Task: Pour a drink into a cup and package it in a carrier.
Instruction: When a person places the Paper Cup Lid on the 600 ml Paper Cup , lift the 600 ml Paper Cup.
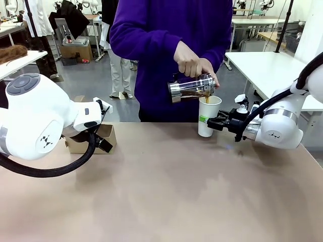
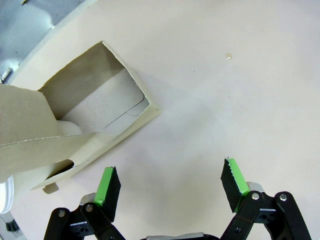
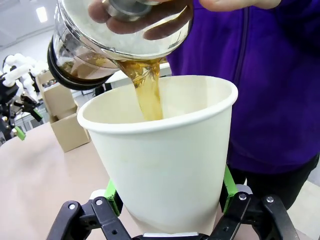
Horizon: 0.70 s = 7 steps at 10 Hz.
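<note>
The right pincer [image 1: 216, 121] is clenched on the tall white paper cup [image 1: 208, 113], far right of centre on the beige tabletop [image 1: 166, 191]. A person's hand [image 1: 191, 60] tips a clear glass press jug [image 1: 192, 88], and the brown drink [image 3: 148, 92] streams into the cup. The left pincer [image 2: 172, 182] hangs released, just beside the brown cardboard carrier [image 2: 75, 80] at far left.

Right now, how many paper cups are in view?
1. The cup is held in the right gripper at the table's far right, under the person's tilted jug. A white rim beside the carrier may be another; cannot tell.
</note>
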### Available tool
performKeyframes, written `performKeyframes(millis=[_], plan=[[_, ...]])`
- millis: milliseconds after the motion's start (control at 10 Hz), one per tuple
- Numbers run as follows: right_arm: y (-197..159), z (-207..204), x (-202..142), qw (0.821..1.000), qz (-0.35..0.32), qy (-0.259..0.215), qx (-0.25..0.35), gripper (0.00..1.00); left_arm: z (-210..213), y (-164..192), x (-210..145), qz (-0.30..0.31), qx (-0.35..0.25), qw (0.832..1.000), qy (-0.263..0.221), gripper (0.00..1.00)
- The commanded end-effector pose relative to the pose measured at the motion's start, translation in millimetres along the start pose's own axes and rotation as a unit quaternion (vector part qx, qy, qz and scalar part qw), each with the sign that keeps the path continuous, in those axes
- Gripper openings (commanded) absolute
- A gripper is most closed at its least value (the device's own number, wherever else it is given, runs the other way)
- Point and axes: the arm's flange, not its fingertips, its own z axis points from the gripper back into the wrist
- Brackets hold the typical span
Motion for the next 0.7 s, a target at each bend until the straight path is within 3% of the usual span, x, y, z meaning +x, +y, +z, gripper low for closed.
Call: performKeyframes(millis=[0,600], plan=[[0.8,-0.9,1.5,1.0,0.001,-0.001,0.001,0.87,0.4,-0.1,-0.1,0.0,-0.001,1.0,-0.001,1.0],[0.8,-0.9,1.5,1.0,0.001,-0.001,0.001,0.87,0.4,-0.1,-0.1,0.0,-0.001,1.0,-0.001,1.0]])
